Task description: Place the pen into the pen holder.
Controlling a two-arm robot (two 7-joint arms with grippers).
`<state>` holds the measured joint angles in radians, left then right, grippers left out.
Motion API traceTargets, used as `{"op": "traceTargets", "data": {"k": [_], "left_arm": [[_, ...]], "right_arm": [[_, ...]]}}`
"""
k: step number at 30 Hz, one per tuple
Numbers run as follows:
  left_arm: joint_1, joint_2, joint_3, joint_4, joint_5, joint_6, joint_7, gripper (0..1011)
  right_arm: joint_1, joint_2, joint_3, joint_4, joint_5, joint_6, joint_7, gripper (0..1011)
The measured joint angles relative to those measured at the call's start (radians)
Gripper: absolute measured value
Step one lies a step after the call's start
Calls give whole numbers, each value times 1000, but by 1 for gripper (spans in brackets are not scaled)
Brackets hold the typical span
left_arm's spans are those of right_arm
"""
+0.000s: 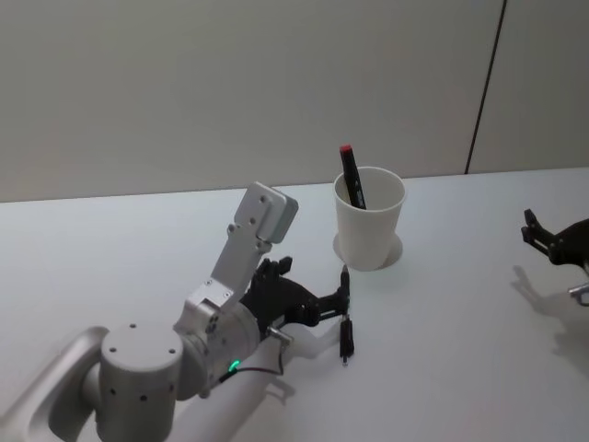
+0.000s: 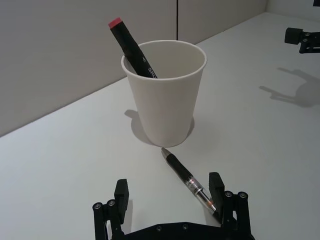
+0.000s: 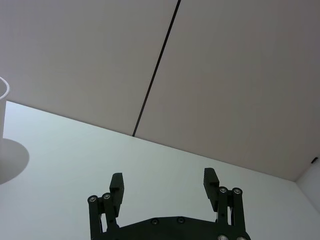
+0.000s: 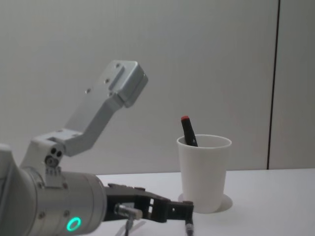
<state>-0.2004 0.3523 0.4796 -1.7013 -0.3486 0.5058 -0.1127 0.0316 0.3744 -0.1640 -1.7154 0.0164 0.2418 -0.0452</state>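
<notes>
Pen (image 2: 184, 174) lies flat on the table (image 2: 75, 165), its tip just short of the cup (image 2: 165, 95), the two not touching. I see my left gripper (image 2: 169, 184) low over the pen, fingers (image 2: 216, 183) apart — it lies between them, close against one. A red-capped marker (image 2: 129, 42) leans inside the cup. My right gripper (image 3: 164, 181) sits well off to the right — fingers apart too.

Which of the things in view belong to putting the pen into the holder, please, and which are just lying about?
Job: pen on the table, white paper cup, open left gripper at the pen.
Not needed: red-capped marker standing in the cup, right gripper parked open at the right.
</notes>
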Motion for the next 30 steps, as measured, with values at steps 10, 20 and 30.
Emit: {"op": "traceTargets", "data": {"k": [10, 20, 30], "left_arm": [[21, -30, 12, -2, -40, 4, 76, 1001], [27, -50, 26, 7, -26, -2, 89, 1001], [27, -65, 43, 21, 14, -1, 67, 1001]], "right_arm": [[-1, 0, 0, 0, 0, 0, 0, 1002], [-1, 0, 0, 0, 0, 0, 0, 1002], [-1, 0, 0, 0, 0, 0, 0, 1002]]}}
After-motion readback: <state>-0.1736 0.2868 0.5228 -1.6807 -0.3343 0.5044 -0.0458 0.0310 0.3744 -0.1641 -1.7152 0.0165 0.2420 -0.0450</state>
